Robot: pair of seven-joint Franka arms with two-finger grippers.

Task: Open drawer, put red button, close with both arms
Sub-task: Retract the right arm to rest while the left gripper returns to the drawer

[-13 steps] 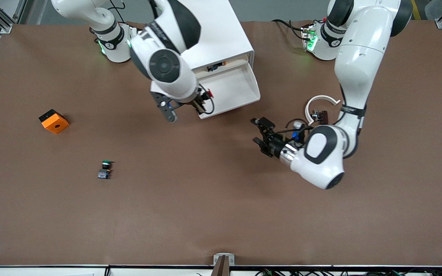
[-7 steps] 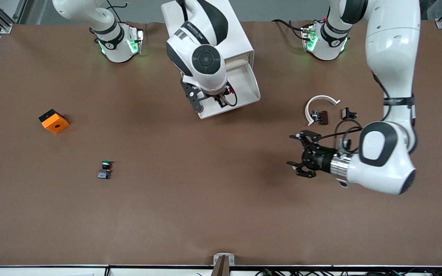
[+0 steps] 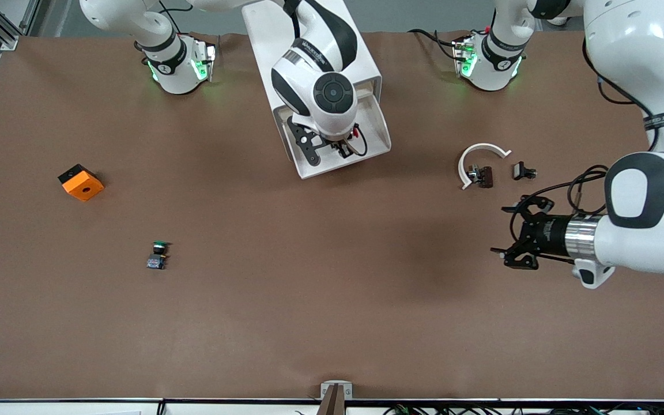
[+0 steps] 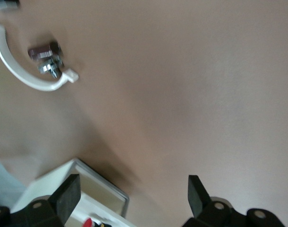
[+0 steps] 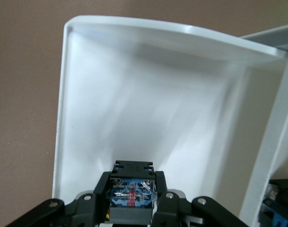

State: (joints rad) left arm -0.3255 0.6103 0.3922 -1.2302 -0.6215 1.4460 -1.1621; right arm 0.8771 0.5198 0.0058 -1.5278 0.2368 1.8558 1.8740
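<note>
The white cabinet's drawer (image 3: 385, 137) stands open toward the front camera. My right gripper (image 3: 342, 147) hangs over the drawer, shut on the red button (image 3: 357, 132). In the right wrist view the button's bluish base (image 5: 133, 195) sits between the fingers, above the drawer's bare white floor (image 5: 148, 104). My left gripper (image 3: 505, 230) is open and empty, high over the bare table toward the left arm's end. In the left wrist view its gripper (image 4: 130, 198) spans a corner of the drawer (image 4: 94, 185), with a bit of the red button (image 4: 88, 222) showing.
An orange block (image 3: 81, 182) and a green-capped switch (image 3: 158, 255) lie toward the right arm's end. A white curved clip (image 3: 478, 155) with a small dark part (image 3: 483, 175) and a small black part (image 3: 522, 170) lie near my left gripper.
My right gripper has carried the red button from the drawer's front edge to over the inside of the drawer. My left arm has drawn back toward its own end of the table.
</note>
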